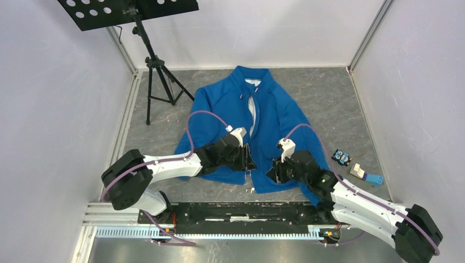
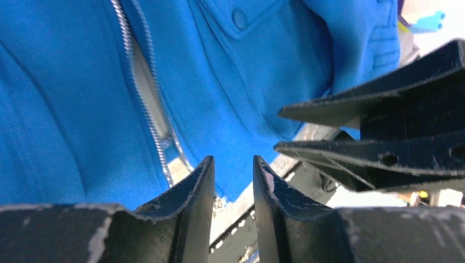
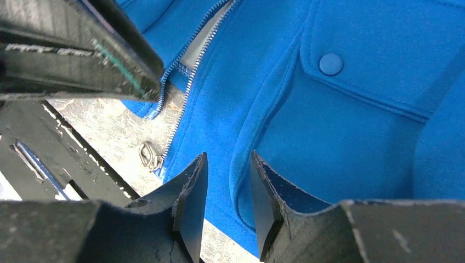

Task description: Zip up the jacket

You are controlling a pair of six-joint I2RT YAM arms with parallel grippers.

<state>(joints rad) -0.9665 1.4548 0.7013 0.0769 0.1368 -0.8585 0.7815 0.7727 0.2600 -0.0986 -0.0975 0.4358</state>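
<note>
The left gripper point(image 2: 233, 160) and the right gripper point(image 3: 229, 157) hang over the bottom of the blue jacket point(image 1: 277, 112), fingers a little apart, holding nothing

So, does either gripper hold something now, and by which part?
Nothing is held, as far as the views show. The left fingers and the right fingers stand apart at the bottom hem of the jacket, with no fabric pinched.

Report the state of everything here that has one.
jacket: spread flat, front unzipped.
zipper pull: down at the bottom hem.
pocket flap: buttoned down.
left gripper: jaws narrowly apart, empty.
right gripper: jaws narrowly apart.
</note>
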